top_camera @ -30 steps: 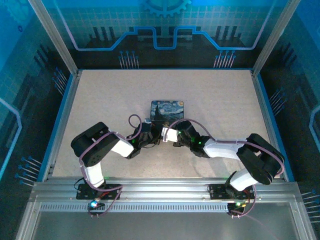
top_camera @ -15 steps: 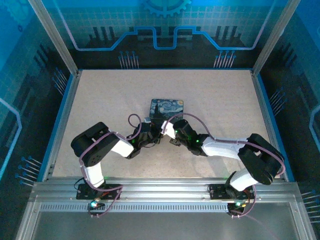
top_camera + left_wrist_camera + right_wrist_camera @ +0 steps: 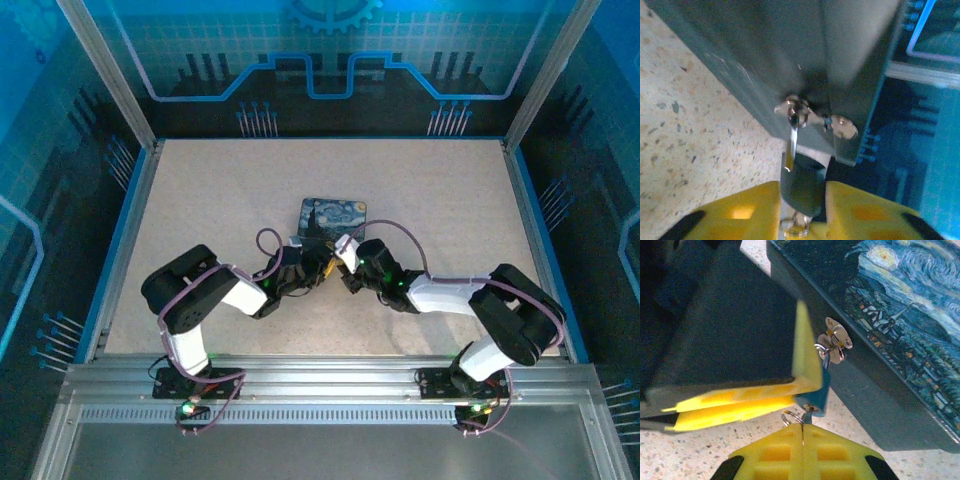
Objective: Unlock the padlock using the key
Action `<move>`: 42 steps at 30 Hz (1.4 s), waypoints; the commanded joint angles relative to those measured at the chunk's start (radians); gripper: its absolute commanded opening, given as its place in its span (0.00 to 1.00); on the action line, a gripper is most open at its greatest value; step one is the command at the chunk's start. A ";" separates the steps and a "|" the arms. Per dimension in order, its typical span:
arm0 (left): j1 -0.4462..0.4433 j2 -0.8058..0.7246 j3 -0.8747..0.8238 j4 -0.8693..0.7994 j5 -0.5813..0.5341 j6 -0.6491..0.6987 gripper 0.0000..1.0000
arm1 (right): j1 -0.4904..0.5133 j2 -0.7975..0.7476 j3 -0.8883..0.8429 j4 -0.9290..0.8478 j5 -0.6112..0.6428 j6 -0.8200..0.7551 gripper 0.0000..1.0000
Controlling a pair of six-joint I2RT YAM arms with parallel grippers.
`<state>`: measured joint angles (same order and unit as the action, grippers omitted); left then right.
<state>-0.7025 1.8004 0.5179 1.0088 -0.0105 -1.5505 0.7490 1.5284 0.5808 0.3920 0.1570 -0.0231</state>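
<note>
From above, the left gripper (image 3: 320, 272) and the right gripper (image 3: 341, 271) meet just in front of the tin (image 3: 334, 215). In the left wrist view, the left jaws are open around the padlock (image 3: 800, 182), which hangs from the tin's hasp (image 3: 796, 107). In the right wrist view, the right jaws pinch the key (image 3: 803, 424), whose tip is at the padlock's underside.

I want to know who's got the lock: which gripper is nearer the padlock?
Left. The left gripper is open around the padlock itself; the right gripper is just off its end, fingers pinching the key.
</note>
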 commanded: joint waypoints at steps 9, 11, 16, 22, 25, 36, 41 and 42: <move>0.017 -0.215 -0.065 -0.231 -0.007 0.149 0.64 | -0.120 0.057 -0.075 0.169 -0.274 0.330 0.00; 0.027 -0.280 -0.071 -0.322 -0.020 0.204 0.65 | -0.133 0.065 -0.095 0.214 -0.302 0.372 0.00; 0.065 -0.512 0.009 -0.751 -0.108 0.441 0.75 | -0.187 0.045 -0.110 0.205 -0.366 0.435 0.00; 0.177 -0.657 0.225 -1.175 -0.117 0.779 0.96 | -0.259 0.057 -0.105 0.164 -0.489 0.509 0.00; 0.212 -0.640 0.308 -1.257 -0.084 0.878 0.99 | -0.263 0.057 -0.110 0.156 -0.496 0.502 0.00; 0.379 -0.351 0.488 -1.224 0.141 1.027 0.99 | -0.292 -0.049 -0.131 0.134 -0.469 0.466 0.29; 0.404 -0.169 0.632 -1.263 0.219 1.103 0.98 | -0.358 -0.046 -0.089 0.157 -0.527 0.483 0.48; 0.408 -0.143 0.647 -1.259 0.230 1.105 0.98 | -0.371 -0.037 -0.073 0.152 -0.545 0.486 0.52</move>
<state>-0.3058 1.6062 1.1023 -0.2245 0.1349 -0.5163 0.4179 1.4849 0.4564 0.5327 -0.3279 0.4549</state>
